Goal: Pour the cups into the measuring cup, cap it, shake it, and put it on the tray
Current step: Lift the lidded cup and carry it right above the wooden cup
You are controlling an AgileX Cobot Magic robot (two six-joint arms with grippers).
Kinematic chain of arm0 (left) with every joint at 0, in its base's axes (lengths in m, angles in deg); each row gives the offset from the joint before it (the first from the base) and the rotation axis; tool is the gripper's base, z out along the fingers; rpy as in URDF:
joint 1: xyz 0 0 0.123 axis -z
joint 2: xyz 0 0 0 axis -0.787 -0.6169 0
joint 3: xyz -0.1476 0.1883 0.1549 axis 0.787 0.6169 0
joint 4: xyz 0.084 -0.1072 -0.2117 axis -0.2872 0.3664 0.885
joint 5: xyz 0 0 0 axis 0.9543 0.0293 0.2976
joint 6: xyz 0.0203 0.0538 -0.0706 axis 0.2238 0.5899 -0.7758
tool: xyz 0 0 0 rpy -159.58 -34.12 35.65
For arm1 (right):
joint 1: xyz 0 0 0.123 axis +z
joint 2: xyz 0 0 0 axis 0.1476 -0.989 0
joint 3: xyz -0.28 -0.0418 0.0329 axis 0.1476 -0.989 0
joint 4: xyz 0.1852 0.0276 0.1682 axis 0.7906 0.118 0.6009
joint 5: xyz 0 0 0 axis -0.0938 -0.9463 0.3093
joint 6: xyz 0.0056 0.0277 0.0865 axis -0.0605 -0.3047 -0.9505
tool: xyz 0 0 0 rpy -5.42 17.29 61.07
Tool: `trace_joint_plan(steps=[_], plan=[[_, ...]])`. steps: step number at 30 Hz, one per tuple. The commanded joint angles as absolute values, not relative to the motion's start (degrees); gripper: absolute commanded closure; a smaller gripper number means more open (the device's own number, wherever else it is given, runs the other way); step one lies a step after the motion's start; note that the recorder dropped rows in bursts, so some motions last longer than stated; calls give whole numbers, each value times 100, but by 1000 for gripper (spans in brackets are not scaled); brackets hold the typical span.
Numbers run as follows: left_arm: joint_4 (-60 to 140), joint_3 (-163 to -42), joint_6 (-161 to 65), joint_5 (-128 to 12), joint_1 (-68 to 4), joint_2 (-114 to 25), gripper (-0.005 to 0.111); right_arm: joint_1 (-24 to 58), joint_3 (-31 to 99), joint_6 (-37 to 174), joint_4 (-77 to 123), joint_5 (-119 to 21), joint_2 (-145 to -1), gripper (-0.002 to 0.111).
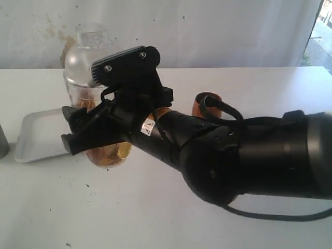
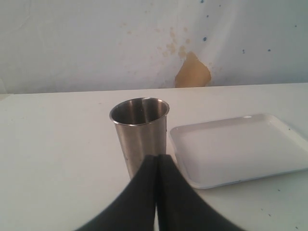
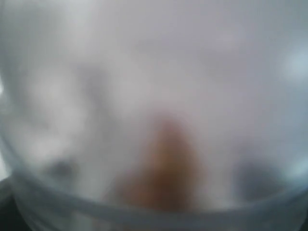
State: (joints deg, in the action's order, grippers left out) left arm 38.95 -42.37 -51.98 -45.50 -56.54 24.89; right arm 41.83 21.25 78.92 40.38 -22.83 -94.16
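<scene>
The exterior view is taken from low over the worktop [image 1: 155,218], close behind the right arm [image 1: 249,155], facing the back wall [image 1: 207,31]. The left wrist view is aimed level past the left end effector [image 2: 156,192] toward the same wall. The tray [image 2: 240,149] is shared with the exterior view. The right wrist view is blurred, pressed close against the measuring cup [image 3: 154,96], which is also recorded in the exterior view.

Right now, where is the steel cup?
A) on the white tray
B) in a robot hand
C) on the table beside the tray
C: the steel cup stands upright on the table, right beside the tray, not on it.
</scene>
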Motion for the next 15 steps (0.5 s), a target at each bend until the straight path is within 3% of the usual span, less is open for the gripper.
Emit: trace_joint_plan(steps=[1,3,6,9,11,12,14,15], plan=[[3842,-4210,-5184,-4608,-5628,2514,107,4436,2232,9160,4959,-1583,-9329,108],[3842,-4210,-5184,-4608,-5628,2514,107,4287,2293,9105,5970,-1703,-9339,108],[3842,-4210,-5184,-4608,-5628,2514,107,4673,2342,8765,3352,-2301,-9242,108],[3842,-4210,-5184,-4608,-5628,2514,107,4339,2405,9802,6743,-1220,-9453,108],[3842,-4210,-5184,-4608,-5628,2514,107,4294,2493,8956,4959,-2339,-9339,108],[3842,-4210,-5184,-4608,-5628,2514,107,4526,2508,8744,3512,-2202,-9379,108],[3842,-4210,-5184,-4608,-5628,2514,107,4160,2620,8980,6440,-1687,-9588,108],[3842,-4210,-5184,-4608,-5628,2514,107,4161,2652,8754,5884,-2101,-9513,108]])
